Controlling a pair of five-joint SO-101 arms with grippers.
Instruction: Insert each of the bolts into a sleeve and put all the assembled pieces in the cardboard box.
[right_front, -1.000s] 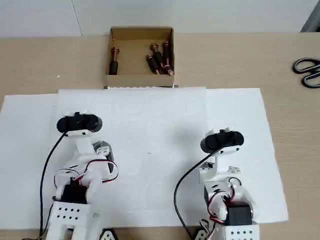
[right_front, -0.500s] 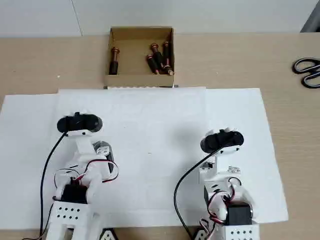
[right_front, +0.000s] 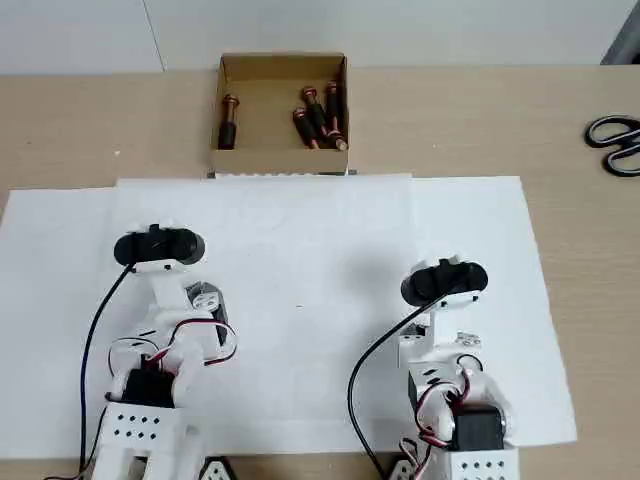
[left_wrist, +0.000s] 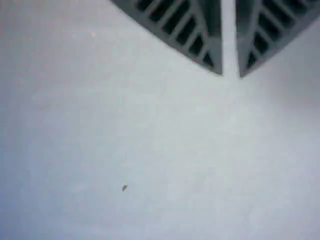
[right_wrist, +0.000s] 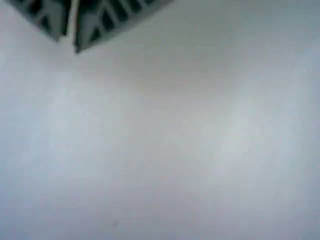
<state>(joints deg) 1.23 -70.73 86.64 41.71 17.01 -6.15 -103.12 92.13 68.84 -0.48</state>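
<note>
Cardboard box (right_front: 282, 160) unchanged | left fingers (left_wrist: 195, 35) closed, empty | right fingers (right_wrist: 100, 20) closed, empty | no movement since earlier

Loaded cardboard box (right_front: 283, 160) at the far edge of the counter (right_front: 480, 120)
Sleeved bolts (right_front: 318, 118) lie inside, one alone, the rest clustered; two folded arms (right_front: 170, 320) sit over a white paper sheet (right_front: 300, 250); scissors (right_front: 615, 145) lie well apart.

Table (right_front: 480, 120): light wood-grain top, bare along the far strip and at the right side.
White paper (right_front: 300, 260): lies flat over the near and middle part of the table.
Cardboard box (right_front: 283, 160): open-topped, sits on the bare wood, its front wall just at the paper's far edge.
Scissors (right_front: 615, 143): lie on the bare wood at the far right, well apart from the box.
</note>
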